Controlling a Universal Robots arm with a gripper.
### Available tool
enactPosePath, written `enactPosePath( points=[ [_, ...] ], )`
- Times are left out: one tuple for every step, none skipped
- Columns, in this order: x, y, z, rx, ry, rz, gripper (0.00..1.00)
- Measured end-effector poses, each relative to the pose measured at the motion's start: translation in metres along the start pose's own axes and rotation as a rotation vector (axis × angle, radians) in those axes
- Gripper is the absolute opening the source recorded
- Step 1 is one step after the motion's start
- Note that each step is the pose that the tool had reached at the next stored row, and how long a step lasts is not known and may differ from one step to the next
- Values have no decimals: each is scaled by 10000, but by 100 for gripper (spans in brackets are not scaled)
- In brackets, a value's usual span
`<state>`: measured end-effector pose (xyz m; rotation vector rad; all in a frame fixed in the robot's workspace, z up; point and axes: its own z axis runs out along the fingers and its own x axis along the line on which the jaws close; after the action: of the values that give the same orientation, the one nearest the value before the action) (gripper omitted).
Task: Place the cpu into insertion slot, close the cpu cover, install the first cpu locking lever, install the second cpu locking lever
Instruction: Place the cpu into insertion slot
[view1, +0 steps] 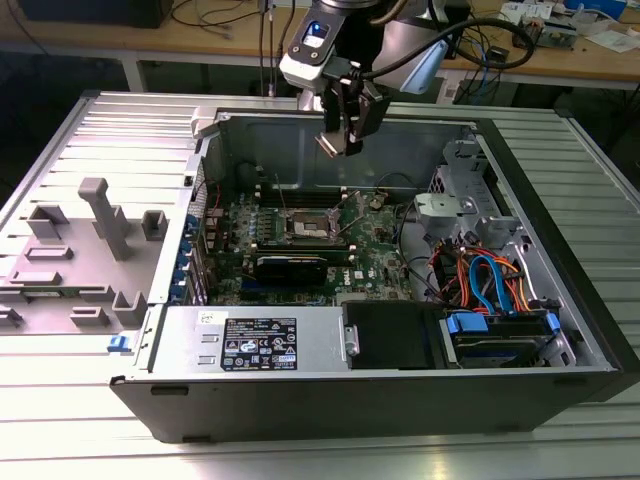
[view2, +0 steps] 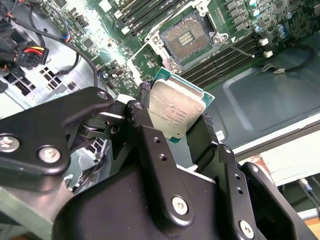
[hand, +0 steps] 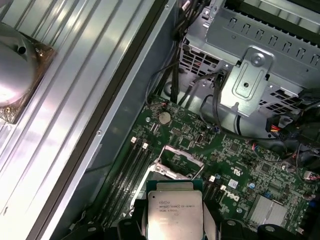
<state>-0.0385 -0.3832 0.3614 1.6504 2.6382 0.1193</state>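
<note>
- Above the green board (view1: 375, 262), the gripper (view1: 342, 145) hangs well clear of the insertion slot (view1: 310, 226).
- Its fingers (view2: 145, 132) pinch the cpu (view2: 175, 112) by opposite edges.

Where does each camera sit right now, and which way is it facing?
Exterior view: off the arm, above the open grey computer case, looking down into it; shows the black gripper holding the flat square silver-topped cpu above the green motherboard.
Second wrist view: on the arm, looking past the gripper at the dark silver-rimmed square insertion slot.
First wrist view: on the arm, facing the motherboard past the gripper.
Shared: both wrist views show the gripped cpu and motherboard.
</note>
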Motion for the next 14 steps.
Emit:
enactPosePath(
  points=[
    [0,0,1,-1,-8,98,54],
    [0,0,2,-3,-22,262,54],
    [0,0,2,-3,-25,306,54],
    [0,0,3,-4,-25,307,54],
    [0,0,3,-4,-25,308,54],
    [0,0,3,-4,-25,308,54],
    [0,0,3,-4,-25,308,54],
    [0,0,3,-5,-25,308,54],
    [0,0,3,-5,-25,312,54],
    [0,0,3,-5,-26,317,54],
    [0,0,3,-5,-27,326,54],
    [0,0,3,-5,-28,339,54],
    [0,0,3,-6,-30,372,54],
    [0,0,3,-6,-34,417,54]
  ],
)
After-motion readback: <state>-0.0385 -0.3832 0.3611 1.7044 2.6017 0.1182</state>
